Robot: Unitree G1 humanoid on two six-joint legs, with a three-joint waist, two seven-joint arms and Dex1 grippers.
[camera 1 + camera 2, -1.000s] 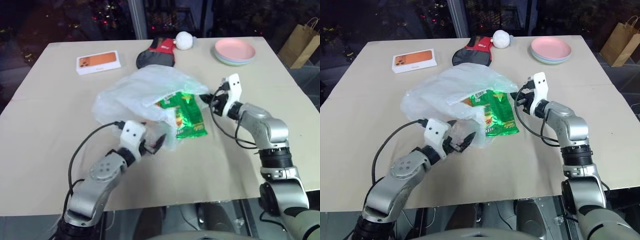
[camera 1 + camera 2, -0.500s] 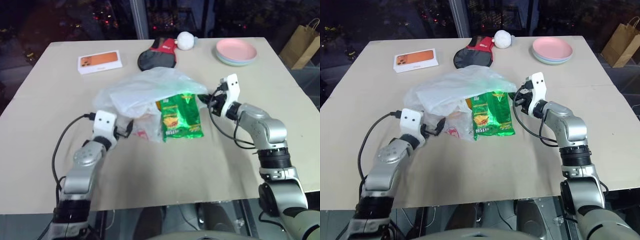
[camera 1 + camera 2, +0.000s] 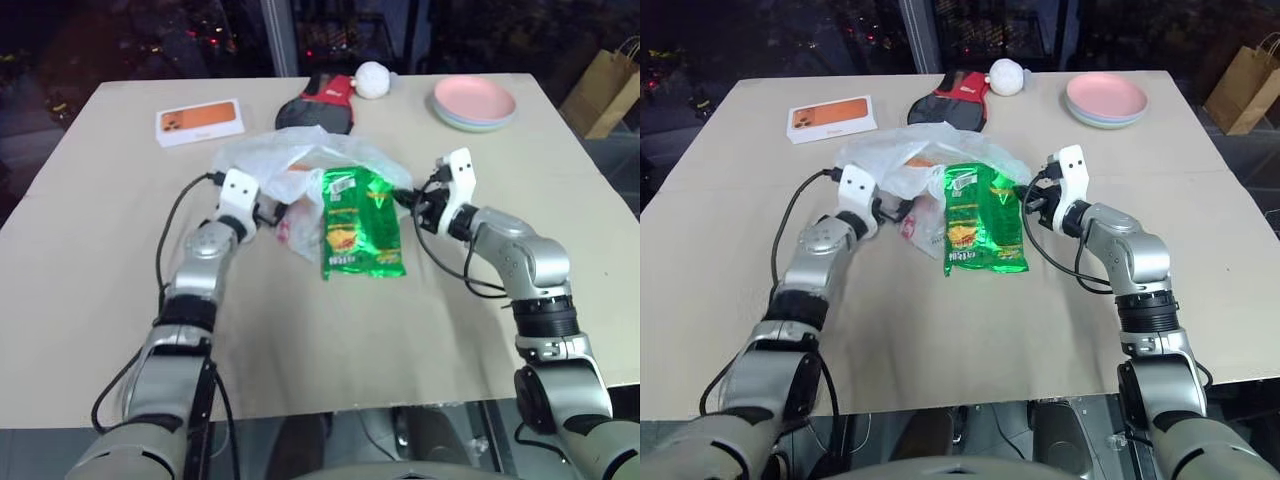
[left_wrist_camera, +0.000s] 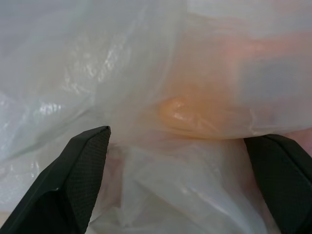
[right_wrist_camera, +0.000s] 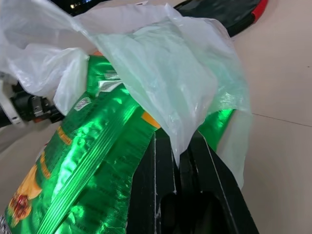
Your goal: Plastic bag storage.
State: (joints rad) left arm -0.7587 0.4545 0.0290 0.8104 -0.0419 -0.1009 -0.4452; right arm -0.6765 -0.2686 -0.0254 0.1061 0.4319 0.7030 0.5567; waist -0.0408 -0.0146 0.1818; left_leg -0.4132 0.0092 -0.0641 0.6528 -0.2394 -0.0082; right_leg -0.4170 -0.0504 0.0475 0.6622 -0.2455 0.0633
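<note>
Left gripper (image 3: 272, 212), jaws spread, has advanced from 7 o'clock into the thin translucent white plastic bag (image 3: 262, 160); right gripper (image 5: 176, 156) stays clenched on its edge, so gathering can proceed.

print on green snack packet (image 3: 361, 222) and orange box (image 3: 201, 122), none legible

Left tool (image 4: 178, 161) gapes wide; right tool (image 5: 178, 156) is clamped tight.

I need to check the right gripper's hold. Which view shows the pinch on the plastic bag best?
Right wrist view: the right gripper is shut on the plastic bag edge. Head views show this small; left wrist view shows bag film.
</note>
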